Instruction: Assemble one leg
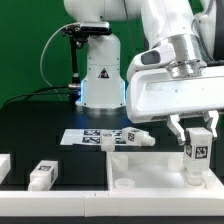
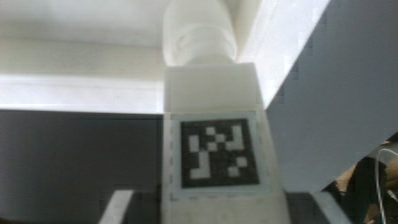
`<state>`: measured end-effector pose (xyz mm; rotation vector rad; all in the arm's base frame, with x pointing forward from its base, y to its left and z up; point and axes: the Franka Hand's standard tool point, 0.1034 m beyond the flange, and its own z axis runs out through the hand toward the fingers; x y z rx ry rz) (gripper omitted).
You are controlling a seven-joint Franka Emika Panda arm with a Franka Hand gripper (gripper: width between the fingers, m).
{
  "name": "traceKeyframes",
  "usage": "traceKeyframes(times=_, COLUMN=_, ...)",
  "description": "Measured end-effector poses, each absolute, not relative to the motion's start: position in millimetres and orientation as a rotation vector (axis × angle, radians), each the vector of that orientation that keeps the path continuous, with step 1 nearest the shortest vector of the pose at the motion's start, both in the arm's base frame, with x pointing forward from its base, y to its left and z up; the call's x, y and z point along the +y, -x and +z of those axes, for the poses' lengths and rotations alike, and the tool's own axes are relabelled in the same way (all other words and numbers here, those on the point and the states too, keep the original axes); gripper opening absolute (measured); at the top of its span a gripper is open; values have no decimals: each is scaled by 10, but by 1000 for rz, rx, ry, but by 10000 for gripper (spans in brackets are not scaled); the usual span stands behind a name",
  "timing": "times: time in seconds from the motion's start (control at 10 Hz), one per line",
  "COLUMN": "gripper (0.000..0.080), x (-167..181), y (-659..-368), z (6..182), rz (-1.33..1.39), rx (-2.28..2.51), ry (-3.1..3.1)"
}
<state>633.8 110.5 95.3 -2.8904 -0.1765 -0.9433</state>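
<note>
My gripper (image 1: 196, 134) is shut on a leg (image 1: 197, 153), a chunky white block with a black-and-white tag on its face, held upright over the right end of the large white panel (image 1: 150, 172). In the wrist view the leg (image 2: 217, 120) runs from between my fingers (image 2: 121, 207) down to a corner of the panel (image 2: 89, 70) beside its raised rim; I cannot tell whether it touches. A second leg (image 1: 136, 141) lies on its side behind the panel. A third leg (image 1: 42, 175) lies at the exterior view's left.
The marker board (image 1: 92, 136) lies flat on the black table behind the panel. A white part (image 1: 4, 165) shows at the left edge. The robot base (image 1: 100, 75) stands at the back against a green backdrop.
</note>
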Motion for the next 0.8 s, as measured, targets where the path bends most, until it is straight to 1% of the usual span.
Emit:
traceKeyframes(times=0.4, gripper=285, x=1101, y=-6306, z=792, rz=-910, rx=-169, ry=2899)
traceKeyframes(times=0.8, gripper=285, x=1105, y=-6301, z=779, rz=-912, rx=-177, ry=2907)
